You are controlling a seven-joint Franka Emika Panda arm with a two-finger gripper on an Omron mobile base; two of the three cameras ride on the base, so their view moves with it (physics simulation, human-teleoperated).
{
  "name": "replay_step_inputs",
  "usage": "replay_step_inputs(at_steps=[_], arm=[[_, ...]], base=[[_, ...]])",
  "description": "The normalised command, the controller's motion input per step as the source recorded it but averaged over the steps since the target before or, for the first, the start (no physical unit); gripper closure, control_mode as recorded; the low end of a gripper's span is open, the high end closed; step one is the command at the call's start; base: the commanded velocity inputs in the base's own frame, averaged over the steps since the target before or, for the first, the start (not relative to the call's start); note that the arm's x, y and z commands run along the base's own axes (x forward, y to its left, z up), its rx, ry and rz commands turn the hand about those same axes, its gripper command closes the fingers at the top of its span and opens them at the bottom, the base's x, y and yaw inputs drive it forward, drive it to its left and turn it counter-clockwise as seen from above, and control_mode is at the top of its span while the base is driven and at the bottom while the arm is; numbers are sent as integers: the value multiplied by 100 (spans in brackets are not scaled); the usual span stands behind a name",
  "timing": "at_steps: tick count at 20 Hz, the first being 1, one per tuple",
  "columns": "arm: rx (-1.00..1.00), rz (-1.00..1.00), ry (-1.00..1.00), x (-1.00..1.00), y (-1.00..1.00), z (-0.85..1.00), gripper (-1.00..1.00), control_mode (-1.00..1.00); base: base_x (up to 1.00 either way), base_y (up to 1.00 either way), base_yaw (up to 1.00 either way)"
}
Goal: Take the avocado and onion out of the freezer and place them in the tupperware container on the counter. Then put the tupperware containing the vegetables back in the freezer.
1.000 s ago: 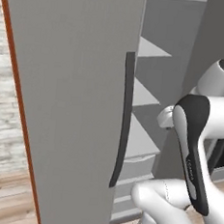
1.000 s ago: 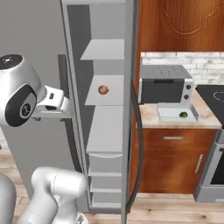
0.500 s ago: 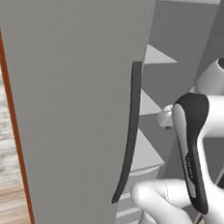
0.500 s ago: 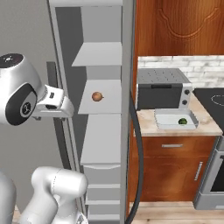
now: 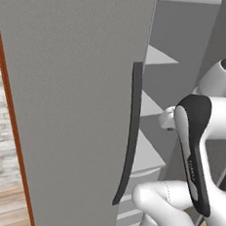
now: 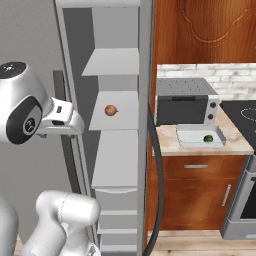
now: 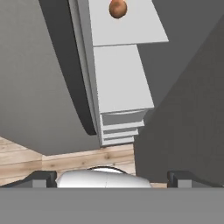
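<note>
freezer [image 6: 120,150] open, door swung wide, shelves exposed. counter [image 6: 235,142] to its right, tupperware container [image 6: 200,136] just in front of toaster oven [image 6: 185,102]. avocado [image 6: 208,139] already in the tray. onion [image 6: 111,110] alone on middle shelf, also near top of hand view [image 7: 117,8]. gripper [image 7: 112,177] well short of shelf, jaws fully apart, nothing between. next probably: raise hand to shelf level, go in between door edge and side wall, centre onion between fingers before closing; round, likely to roll if nudged.
</note>
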Motion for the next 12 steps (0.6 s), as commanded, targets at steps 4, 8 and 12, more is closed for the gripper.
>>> replay_step_inputs(at_steps=[4, 8, 12], arm=[[0, 2, -1, 1, -19, -3, -100, -100], [3, 4, -11, 0, -29, -13, -100, -100], [4, 0, -7, 19, -8, -19, -100, -100]], base=[[0, 0, 0], [0, 0, 0], [0, 0, 0]])
